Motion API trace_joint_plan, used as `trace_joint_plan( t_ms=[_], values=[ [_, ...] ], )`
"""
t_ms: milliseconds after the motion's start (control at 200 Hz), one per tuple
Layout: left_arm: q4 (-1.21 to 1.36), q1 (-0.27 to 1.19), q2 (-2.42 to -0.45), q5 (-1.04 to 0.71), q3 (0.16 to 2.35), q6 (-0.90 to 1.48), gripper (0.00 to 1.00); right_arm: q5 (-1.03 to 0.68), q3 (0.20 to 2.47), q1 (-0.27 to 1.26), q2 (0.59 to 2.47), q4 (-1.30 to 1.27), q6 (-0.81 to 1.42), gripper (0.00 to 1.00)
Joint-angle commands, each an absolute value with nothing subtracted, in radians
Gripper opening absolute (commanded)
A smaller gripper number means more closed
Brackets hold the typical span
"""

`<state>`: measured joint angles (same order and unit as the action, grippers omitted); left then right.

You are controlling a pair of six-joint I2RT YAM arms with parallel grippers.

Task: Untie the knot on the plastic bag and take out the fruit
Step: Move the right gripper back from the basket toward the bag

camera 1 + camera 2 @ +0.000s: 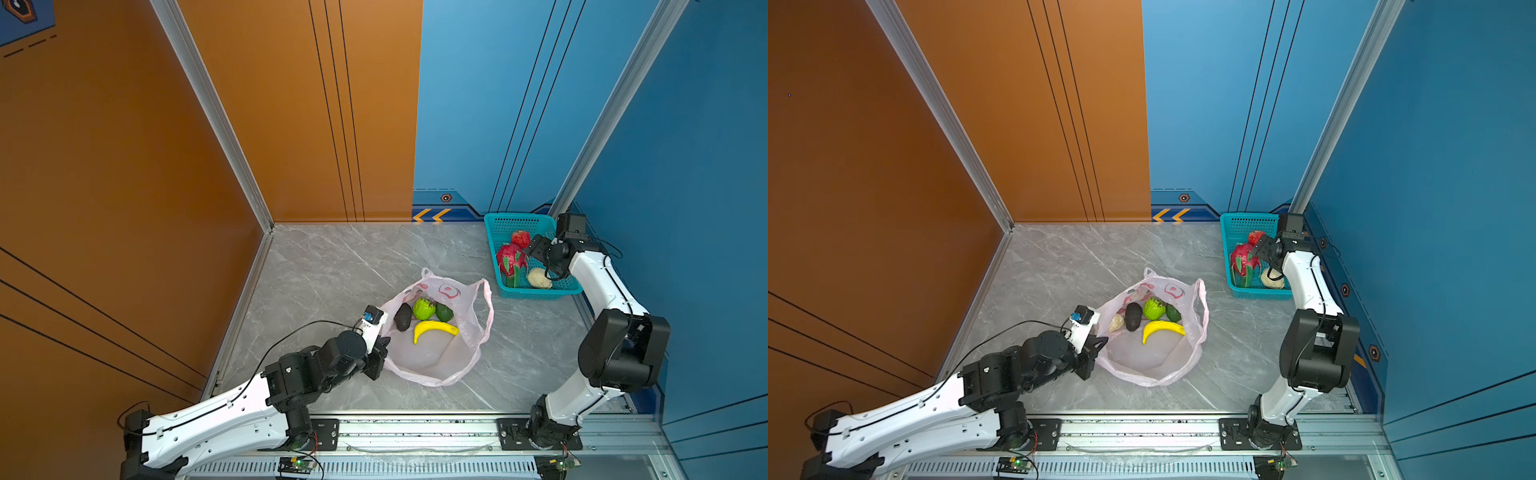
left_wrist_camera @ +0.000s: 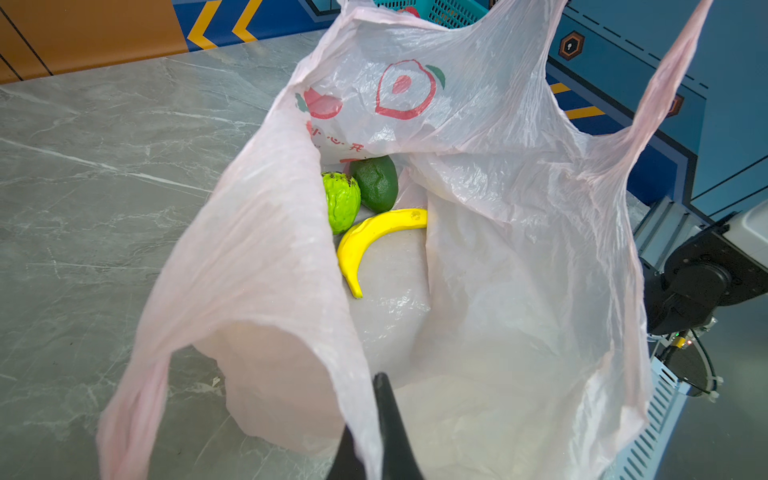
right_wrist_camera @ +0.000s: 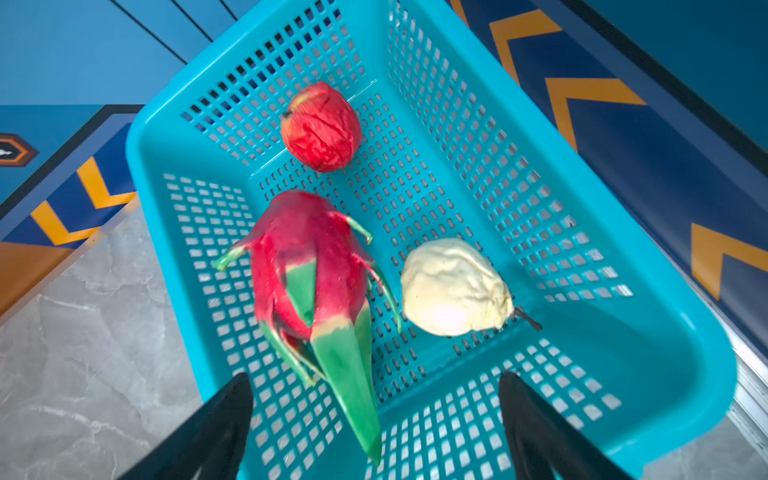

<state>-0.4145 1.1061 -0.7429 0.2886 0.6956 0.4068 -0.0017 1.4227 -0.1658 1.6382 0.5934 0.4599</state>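
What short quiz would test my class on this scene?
1. How many things lie in the basket?
2. True or false: the right tool is open over the basket.
3. What does the left tool grip? A) basket B) bag C) nothing
Key: 1. three: apple, dragon fruit, cream fruit; 2. true; 3. B

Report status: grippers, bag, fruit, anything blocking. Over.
Left gripper shut on plastic bag rim. Right gripper open above teal basket. Bag untied; dragon fruit, apple, cream fruit in basket; banana and others inside bag. Nothing blocks the bag mouth.
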Motion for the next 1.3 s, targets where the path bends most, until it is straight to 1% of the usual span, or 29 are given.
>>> trace_joint_plan(
  t_ms=[0, 180, 280, 536, 866, 1086, 1202, 1297],
  values=[
    [-0.391, 1.098, -0.745, 0.311, 0.698, 0.386, 0.00, -0.050, 1.407, -0.119, 1.545, 0.694, 0.455, 0.93],
    [-0.370, 1.100, -0.747, 0.300, 0.690, 0.384, 0.00, -0.074, 1.404, 0.000, 1.395, 0.804, 0.479, 0.93],
    [-0.370, 1.100, -0.749, 0.287, 0.692, 0.373, 0.00, -0.123, 1.395, 0.067, 1.335, 0.845, 0.514, 0.93],
    [-0.373, 1.105, -0.747, 0.276, 0.692, 0.373, 0.00, -0.040, 1.416, 0.356, 1.197, 0.910, 0.627, 0.93],
    [-0.368, 1.110, -0.754, 0.271, 0.698, 0.365, 0.00, 0.168, 1.509, 0.779, 1.218, 0.919, 0.729, 0.94],
    [-0.368, 1.110, -0.747, 0.269, 0.700, 0.360, 0.00, 0.221, 1.558, 0.913, 1.265, 0.932, 0.742, 0.94],
    [-0.373, 1.110, -0.744, 0.271, 0.703, 0.360, 0.00, 0.264, 1.626, 0.956, 1.283, 0.974, 0.727, 0.94],
    [-0.374, 1.111, -0.742, 0.270, 0.704, 0.361, 0.00, 0.265, 1.673, 0.981, 1.304, 0.991, 0.728, 0.94]
  ],
)
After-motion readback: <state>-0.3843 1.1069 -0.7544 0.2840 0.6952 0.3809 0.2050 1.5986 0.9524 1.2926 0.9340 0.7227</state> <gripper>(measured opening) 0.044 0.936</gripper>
